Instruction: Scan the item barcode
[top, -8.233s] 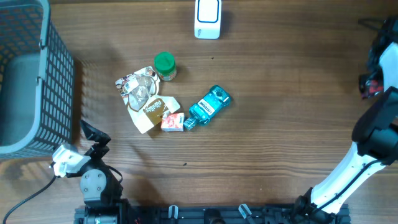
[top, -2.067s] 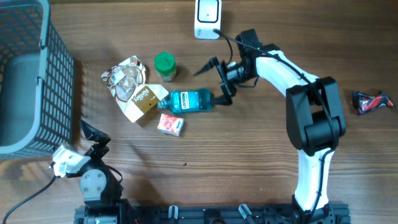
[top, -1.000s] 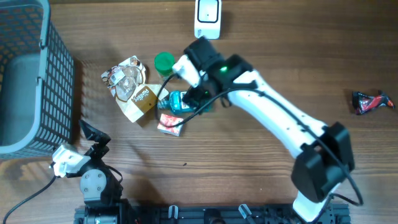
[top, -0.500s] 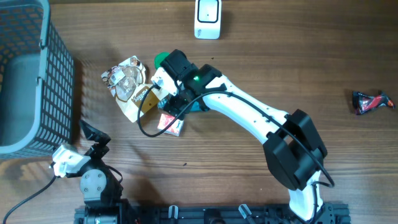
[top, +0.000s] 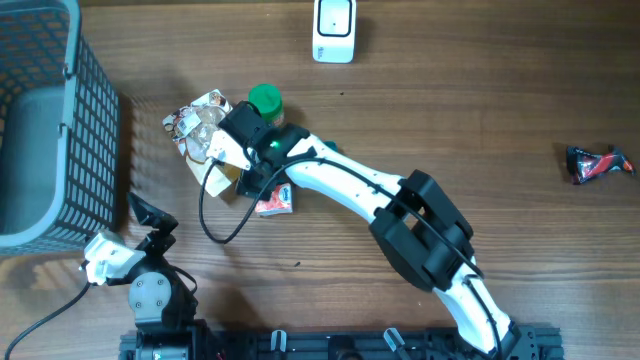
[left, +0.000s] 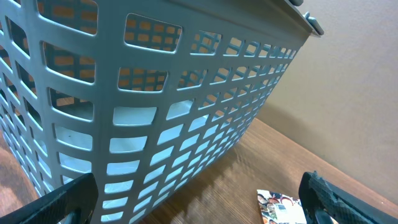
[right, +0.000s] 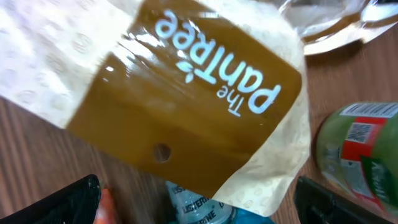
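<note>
Hovering over Pantree pouch (right: 205, 106), R tool (right: 199, 202) open.

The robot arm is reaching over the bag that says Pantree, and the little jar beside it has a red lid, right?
Almost. The lid on the little jar is green, not red, as the overhead view shows. The rest is right: the arm reaches over the Pantree bag, and the jar stands beside the bag.
</note>
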